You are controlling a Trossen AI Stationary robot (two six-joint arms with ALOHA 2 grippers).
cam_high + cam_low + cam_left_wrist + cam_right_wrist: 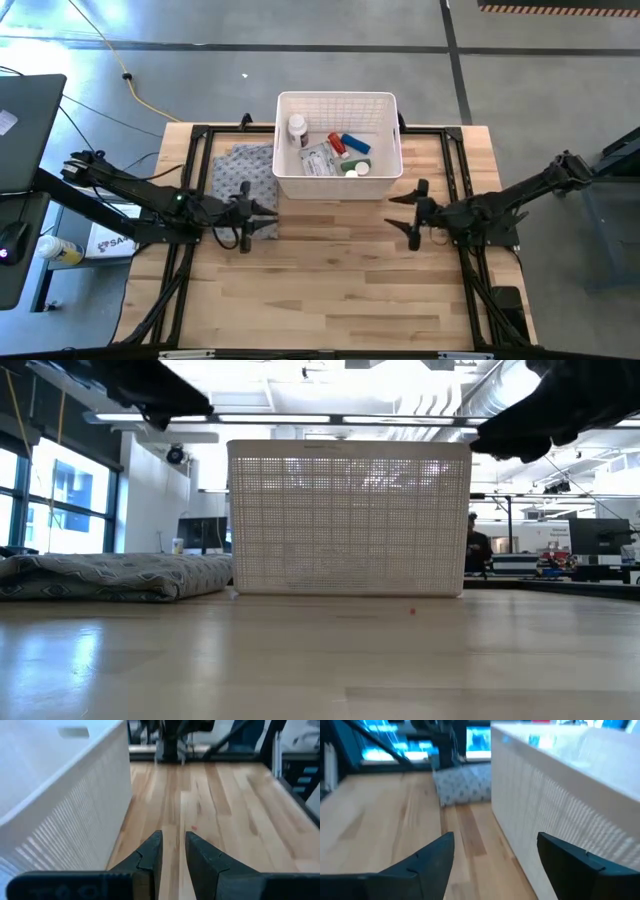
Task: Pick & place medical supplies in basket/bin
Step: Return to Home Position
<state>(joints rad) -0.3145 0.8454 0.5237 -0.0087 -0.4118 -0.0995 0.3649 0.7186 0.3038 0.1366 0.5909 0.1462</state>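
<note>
Basket (338, 186), white with slotted walls, is sitting at the table's far middle, mouth facing up and long axis running left to right, holding the red bottle (336, 143), blue block (356, 143) and white pill bottle (297, 128). Left gripper (262, 214) is hovering off its front left corner, empty fingers narrowly parted. Right gripper (402, 212) is hovering off the front right corner, spread wide.

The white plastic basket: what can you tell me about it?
The white plastic rectangular basket has slotted walls and an open top. It stands upright on the wooden table, toward its far edge, beside a grey patterned cloth. Inside lie small supplies, among them a blue block and a white-capped bottle.
</note>
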